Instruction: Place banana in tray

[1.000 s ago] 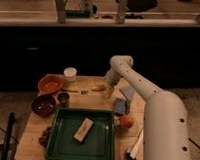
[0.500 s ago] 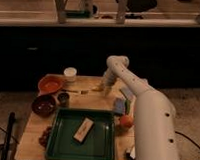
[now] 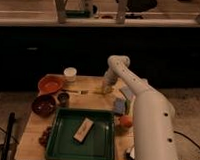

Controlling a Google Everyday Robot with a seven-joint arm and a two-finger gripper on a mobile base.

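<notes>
The banana [image 3: 104, 89] is a small yellow shape lying on the far middle of the wooden table, partly hidden by the gripper. My gripper [image 3: 107, 87] points down right over it, at table height, at the end of the white arm [image 3: 142, 111] that reaches in from the lower right. The dark green tray [image 3: 58, 142] sits at the front of the table, well in front of the banana. A tan rectangular block [image 3: 84, 130] lies inside it.
An orange bowl [image 3: 50, 84], a brown bowl [image 3: 43, 104], a small dark cup [image 3: 63, 98] and a white cup [image 3: 70, 73] stand at the left. A blue packet [image 3: 120, 105] and an orange fruit [image 3: 124, 120] lie beside the arm. Dark reddish bits [image 3: 43, 137] lie left of the tray.
The arm has swung further over the table and the gripper has come down closer over the banana. The tray and the bowls have not moved.
</notes>
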